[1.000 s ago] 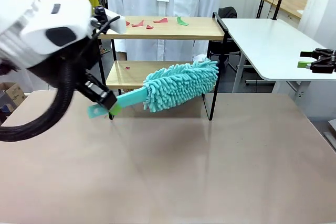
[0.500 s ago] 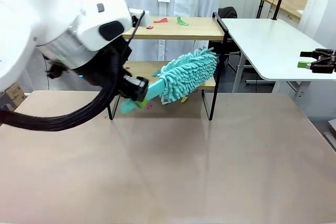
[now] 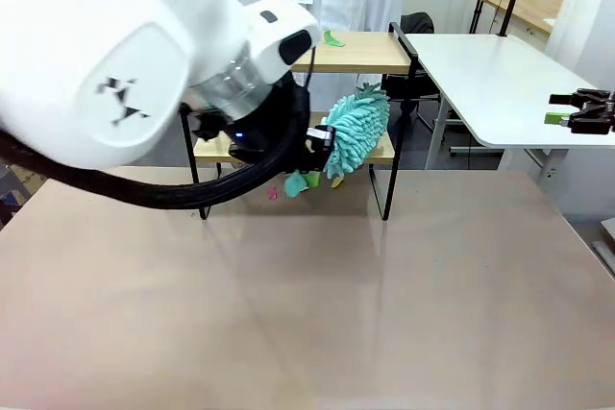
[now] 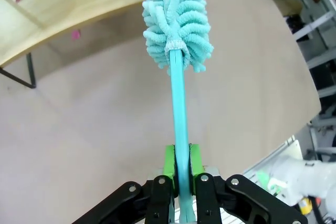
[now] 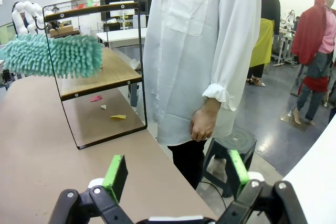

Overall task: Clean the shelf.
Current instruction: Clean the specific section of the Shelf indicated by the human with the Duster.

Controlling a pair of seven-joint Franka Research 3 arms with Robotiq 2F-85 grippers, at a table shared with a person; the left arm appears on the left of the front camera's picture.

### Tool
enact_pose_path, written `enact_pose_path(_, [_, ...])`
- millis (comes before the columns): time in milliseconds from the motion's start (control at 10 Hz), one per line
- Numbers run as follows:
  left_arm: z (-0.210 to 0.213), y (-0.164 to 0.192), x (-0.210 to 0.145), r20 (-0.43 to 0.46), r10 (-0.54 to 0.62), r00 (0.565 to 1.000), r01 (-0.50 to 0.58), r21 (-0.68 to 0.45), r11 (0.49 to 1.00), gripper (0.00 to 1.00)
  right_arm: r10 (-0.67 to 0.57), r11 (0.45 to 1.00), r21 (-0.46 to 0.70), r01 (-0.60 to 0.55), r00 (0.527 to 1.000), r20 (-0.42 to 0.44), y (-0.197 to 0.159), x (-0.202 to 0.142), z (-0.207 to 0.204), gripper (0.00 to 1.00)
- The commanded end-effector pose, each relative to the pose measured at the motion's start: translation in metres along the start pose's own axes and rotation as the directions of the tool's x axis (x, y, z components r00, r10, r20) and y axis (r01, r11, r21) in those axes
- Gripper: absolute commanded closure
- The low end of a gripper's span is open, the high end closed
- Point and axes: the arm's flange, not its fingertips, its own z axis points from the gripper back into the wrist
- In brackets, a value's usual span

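Left gripper (image 4: 181,162): my pads are clamped on the teal duster's (image 4: 177,14) handle.
Right gripper (image 5: 178,174): my jaws stand wide, with nothing between them.
Duster head: over the lower board.
Shelf (image 3: 360,53): at the beige table's (image 3: 336,314) far side, with coloured scraps (image 3: 333,38) on it.

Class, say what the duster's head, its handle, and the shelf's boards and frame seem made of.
Duster head: fluffy teal strands, likely microfibre chenille. Handle: smooth, even teal, probably plastic. Shelf boards: pale, matte, wood or wood-look laminate. Frame: thin black bars, apparently painted metal.
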Motion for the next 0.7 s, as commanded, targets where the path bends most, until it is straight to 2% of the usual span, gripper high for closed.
enact_pose_path(0, [-0.019,-0.022,0.016,0.057,0.043,0.997,-0.044,0.023,0.999,0.87,0.007,1.000,-0.002,-0.007,1.000,-0.003,0.000,0.004,-0.002,0.00])
enact_pose_path(600, [-0.067,-0.044,0.041,0.116,0.112,0.987,-0.118,0.047,0.992,0.87,0.007,1.000,-0.002,-0.007,1.000,-0.003,0.000,0.004,-0.002,0.00])
